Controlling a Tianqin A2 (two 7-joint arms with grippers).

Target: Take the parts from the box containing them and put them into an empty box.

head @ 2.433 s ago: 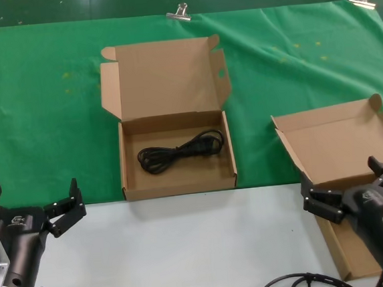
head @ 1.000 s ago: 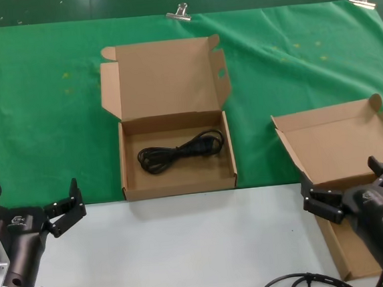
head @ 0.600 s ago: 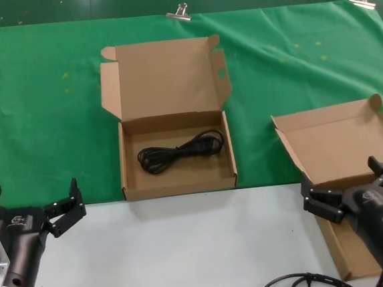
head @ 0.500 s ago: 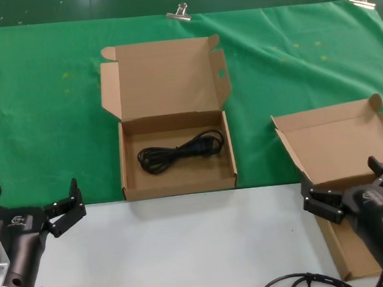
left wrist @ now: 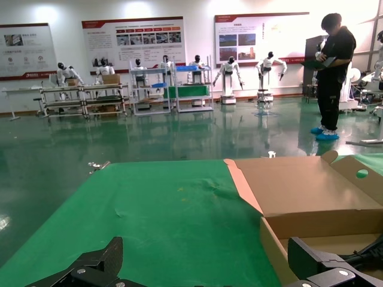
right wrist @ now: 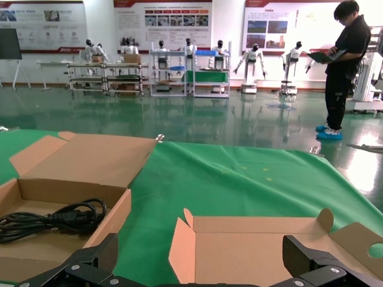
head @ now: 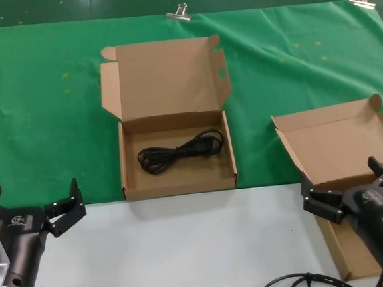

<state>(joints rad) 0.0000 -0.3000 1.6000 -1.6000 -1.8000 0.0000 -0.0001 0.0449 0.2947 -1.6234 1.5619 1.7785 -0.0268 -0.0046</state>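
One black power cord (head: 181, 151) lies coiled in the open cardboard box (head: 131, 185) at the middle of the green cloth, its lid folded back behind. The cord also shows in the right wrist view (right wrist: 51, 219). A second open cardboard box (head: 327, 165) lies at the right with nothing visible inside; the right arm hides its near part. My left gripper (head: 32, 206) is open and empty, low at the near left, short of the cord's box. My right gripper (head: 351, 186) is open and empty over the right box's near part.
The green cloth (head: 41, 116) is clipped along the far edge by metal clips (head: 180, 11). A white tabletop (head: 187, 251) lies in front. My own thick black cable (head: 298, 283) loops at the near right. A person (right wrist: 346, 66) stands far behind.
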